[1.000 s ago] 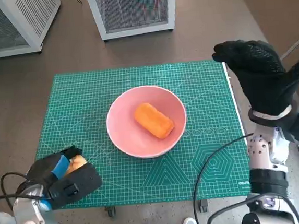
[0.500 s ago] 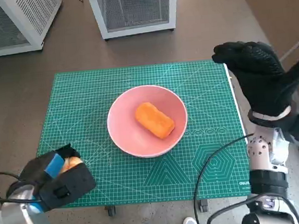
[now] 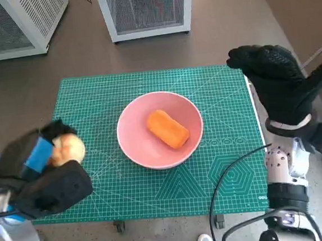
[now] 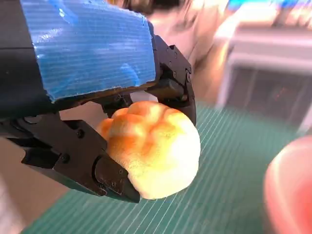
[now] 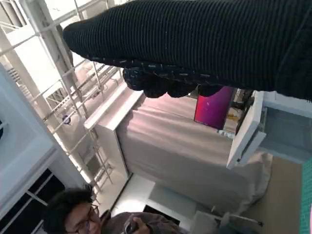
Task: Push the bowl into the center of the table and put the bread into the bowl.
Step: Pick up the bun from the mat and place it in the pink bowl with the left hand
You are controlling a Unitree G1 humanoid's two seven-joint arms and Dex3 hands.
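My left hand hovers over the left edge of the green cutting mat covering the table, its fingers pinching a round golden bread roll. The pink bowl sits at the mat's centre and holds an orange loaf. My gloved right hand is raised beyond the right edge — fingers spread, holding nothing.
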